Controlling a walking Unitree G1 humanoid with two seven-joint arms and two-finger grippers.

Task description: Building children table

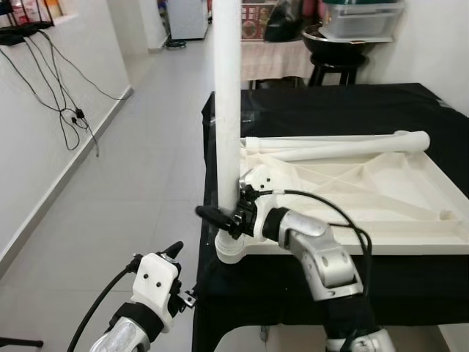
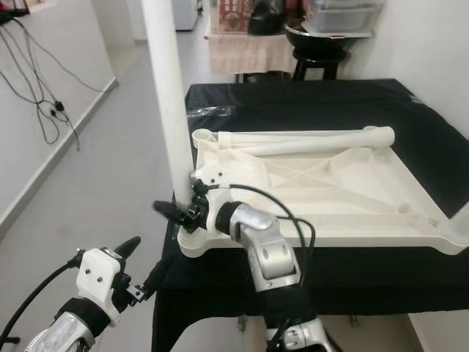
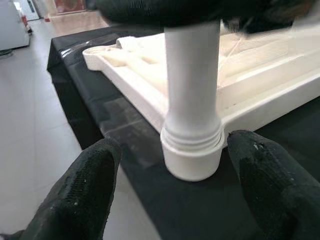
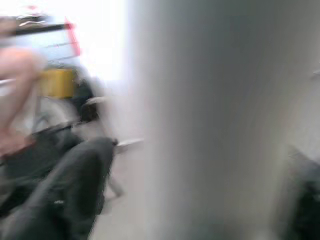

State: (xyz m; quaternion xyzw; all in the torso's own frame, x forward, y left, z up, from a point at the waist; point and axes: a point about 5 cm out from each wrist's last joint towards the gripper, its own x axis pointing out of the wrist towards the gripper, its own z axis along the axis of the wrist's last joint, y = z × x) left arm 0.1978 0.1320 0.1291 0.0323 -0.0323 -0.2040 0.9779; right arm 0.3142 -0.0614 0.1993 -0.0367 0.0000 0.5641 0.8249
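Observation:
A white children's table top (image 1: pixel 410 238) lies upside down on a black-covered table (image 1: pixel 330 103). One white table leg (image 1: pixel 229 110) stands upright in the corner socket (image 1: pixel 233 251) at the near left corner. My right gripper (image 1: pixel 223 216) is open around this leg just above the socket, one black finger (image 4: pixel 70 200) on each side. My left gripper (image 1: pixel 182 273) hangs open below and left of that corner, off the table edge. In the left wrist view its fingertips (image 3: pixel 90 175) stand wide apart, facing the socket (image 3: pixel 192 155) without touching it.
Two more loose white legs (image 1: pixel 344 147) lie across the far side of the upturned top. Grey tiled floor (image 1: pixel 132 183) runs along my left, with cables (image 1: pixel 69 117) hanging on the white wall. A stool and cluttered table (image 1: pixel 337 44) stand behind.

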